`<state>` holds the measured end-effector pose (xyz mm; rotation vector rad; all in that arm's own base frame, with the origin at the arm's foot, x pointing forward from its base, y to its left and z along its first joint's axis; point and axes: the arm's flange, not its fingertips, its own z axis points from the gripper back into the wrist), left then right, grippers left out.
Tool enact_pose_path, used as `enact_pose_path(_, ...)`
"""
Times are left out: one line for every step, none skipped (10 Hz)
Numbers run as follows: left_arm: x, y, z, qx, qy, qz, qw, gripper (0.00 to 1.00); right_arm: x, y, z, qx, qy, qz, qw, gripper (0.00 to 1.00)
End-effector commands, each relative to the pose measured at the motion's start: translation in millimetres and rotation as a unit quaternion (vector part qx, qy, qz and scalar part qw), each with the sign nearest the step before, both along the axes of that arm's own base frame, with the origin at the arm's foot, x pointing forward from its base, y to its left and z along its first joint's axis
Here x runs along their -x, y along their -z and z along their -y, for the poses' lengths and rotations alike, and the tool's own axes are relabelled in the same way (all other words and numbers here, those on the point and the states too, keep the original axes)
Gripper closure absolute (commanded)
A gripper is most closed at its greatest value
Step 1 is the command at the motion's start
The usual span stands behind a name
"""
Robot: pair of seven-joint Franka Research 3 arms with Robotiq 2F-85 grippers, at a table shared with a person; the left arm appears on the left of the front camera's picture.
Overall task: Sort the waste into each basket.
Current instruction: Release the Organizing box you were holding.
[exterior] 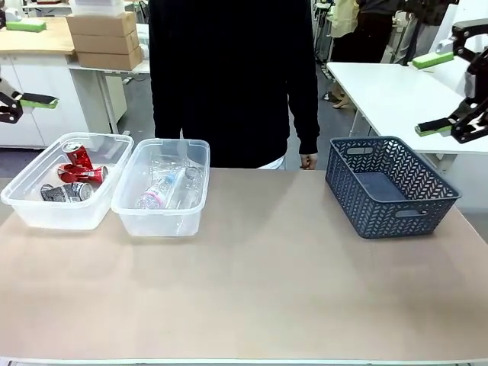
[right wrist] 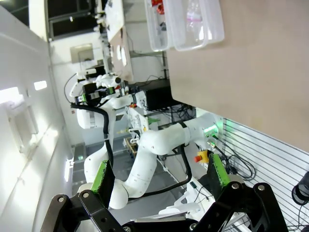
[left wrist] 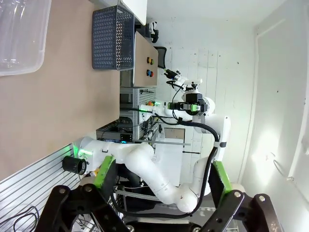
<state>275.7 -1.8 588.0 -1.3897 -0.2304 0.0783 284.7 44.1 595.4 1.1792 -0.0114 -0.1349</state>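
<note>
3 cans lie in the left tub, bottles in the tub beside it; left gripper and right gripper are raised off the desk, jaws wide open, empty.

No text, brand, number or sign was legible. The small red metal drink cans in the left see-through colourless plastic tub carried white markings too small to read. The pale label on the clear plastic bottle in the neighbouring see-through tub showed only a pink blur. The stacked brown cardboard boxes behind bore no readable print.
</note>
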Motion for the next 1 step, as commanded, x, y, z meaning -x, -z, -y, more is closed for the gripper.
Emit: enact_pose_path(-1.9, -0.2, 1.4, 0.007, 0.005, 0.014, 1.0, 0.0, -3.3, -1.8, 0.3, -0.013, -0.008, 0.013, 1.0, 0.0)
